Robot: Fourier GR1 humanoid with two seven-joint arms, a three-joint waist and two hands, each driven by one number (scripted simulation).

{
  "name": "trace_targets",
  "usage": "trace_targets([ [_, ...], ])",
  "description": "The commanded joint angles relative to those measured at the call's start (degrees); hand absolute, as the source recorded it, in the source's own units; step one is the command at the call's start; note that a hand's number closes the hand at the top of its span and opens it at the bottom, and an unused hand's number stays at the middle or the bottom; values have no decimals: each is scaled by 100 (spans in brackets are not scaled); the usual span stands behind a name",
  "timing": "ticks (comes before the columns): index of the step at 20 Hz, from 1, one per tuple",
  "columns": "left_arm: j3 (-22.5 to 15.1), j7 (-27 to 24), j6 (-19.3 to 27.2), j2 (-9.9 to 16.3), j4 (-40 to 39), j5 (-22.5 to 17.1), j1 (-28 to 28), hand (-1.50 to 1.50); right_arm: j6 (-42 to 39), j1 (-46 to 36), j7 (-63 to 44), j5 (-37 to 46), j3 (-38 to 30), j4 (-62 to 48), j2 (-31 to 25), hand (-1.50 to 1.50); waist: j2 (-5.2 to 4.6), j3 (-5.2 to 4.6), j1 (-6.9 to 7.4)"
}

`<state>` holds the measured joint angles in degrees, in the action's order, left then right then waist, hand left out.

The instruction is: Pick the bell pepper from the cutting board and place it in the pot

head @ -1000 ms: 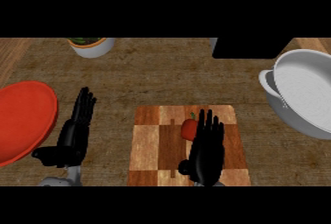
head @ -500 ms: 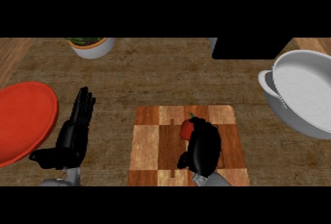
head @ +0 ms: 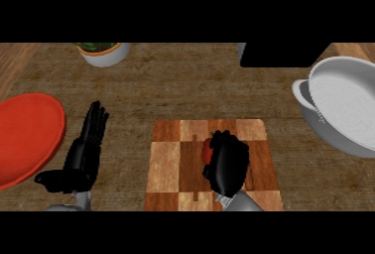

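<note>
- The right hand (head: 226,163) lay over the cutting board (head: 170,163), fingers curled round the red bell pepper (head: 208,150).
- The left hand (head: 82,151) rested beside the red plate (head: 26,134), fingers straight.
- The pot (head: 344,106) stood well apart, far right.
- A planter (head: 104,52) sat farthest back.

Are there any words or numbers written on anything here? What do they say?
None: no words, numbers or signs show anywhere.
The cutting board, the pot, the red plate, the small planter and the black box at the back all look plain.
The right hand hides most of the bell pepper, so its covered side cannot be checked.
</note>
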<state>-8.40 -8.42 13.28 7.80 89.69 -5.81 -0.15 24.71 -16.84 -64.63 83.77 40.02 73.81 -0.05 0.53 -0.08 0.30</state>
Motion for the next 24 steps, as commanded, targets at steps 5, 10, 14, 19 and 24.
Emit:
trace_targets([
  [5, -112, 256, 64, -81, 177, 139, -184, 0, -780, -1342, 1223, -1624, -1334, -1023, -110, 150, -136, 16, 183],
  [10, -221, 95, 97, -193, 84, 244, -82, 0, -1572, -2592, 2612, -2715, -2194, -1775, -692, 150, -117, 13, 181],
  [14, -96, 56, 53, -253, -106, 181, -151, 0, -672, -3010, 2942, -2228, -2349, -2410, -633, 150, -85, 9, 73],
  [19, 67, 340, -169, 43, 386, 8, 169, 0, -783, -3680, 1851, -1423, -2297, -2181, -470, 150, -53, 6, 72],
  [24, 103, 509, -9, -39, 434, 157, -89, 0, -1275, -3341, 1174, -956, -2322, -1477, -730, 150, -31, 8, -39],
])
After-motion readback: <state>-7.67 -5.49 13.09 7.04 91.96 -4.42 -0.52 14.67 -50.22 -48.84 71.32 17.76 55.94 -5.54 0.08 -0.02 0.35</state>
